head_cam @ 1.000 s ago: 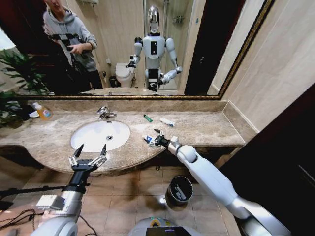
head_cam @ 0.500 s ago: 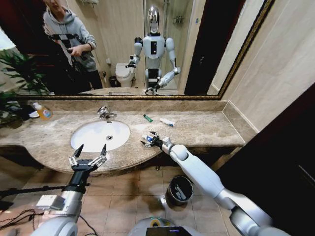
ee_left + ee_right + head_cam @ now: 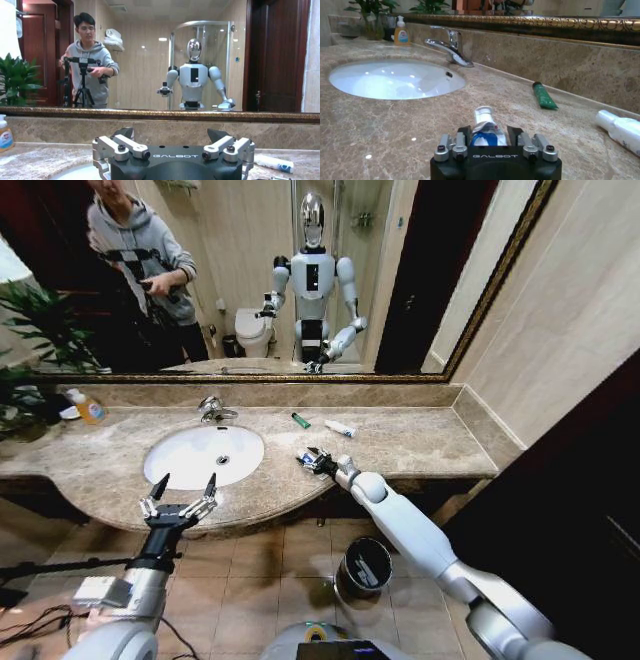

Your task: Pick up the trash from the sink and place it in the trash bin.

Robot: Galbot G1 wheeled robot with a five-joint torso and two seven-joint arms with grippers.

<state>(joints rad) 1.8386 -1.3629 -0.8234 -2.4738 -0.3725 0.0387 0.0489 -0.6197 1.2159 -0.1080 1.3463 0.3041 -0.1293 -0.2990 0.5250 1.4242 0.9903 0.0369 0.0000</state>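
The right claw [image 3: 312, 461] [image 3: 489, 139] is closing on a white-and-blue tube [image 3: 484, 129], just over the tabletop [image 3: 420, 442] beside the sink [image 3: 204, 455]. The tube is soft and squeezed flat, with a round white cap. It lies long-ways out of the claw, cap end pointing away from the arm, toward the sink side.

The tabletop is shiny brown marble. The sink is a smooth white oval bowl with a curved silver tap [image 3: 448, 46].

A thin green tube [image 3: 543, 96] lies flat near the back wall, its cap end toward the wall. A fatter white tube [image 3: 621, 130] lies near it.

The left claw [image 3: 181, 496] hangs released, black fingertips [image 3: 159, 484] spread wide, at the sink's front edge.

The bin [image 3: 363, 568] is a dark round can with a shiny rim, on the tiled floor under the right arm.
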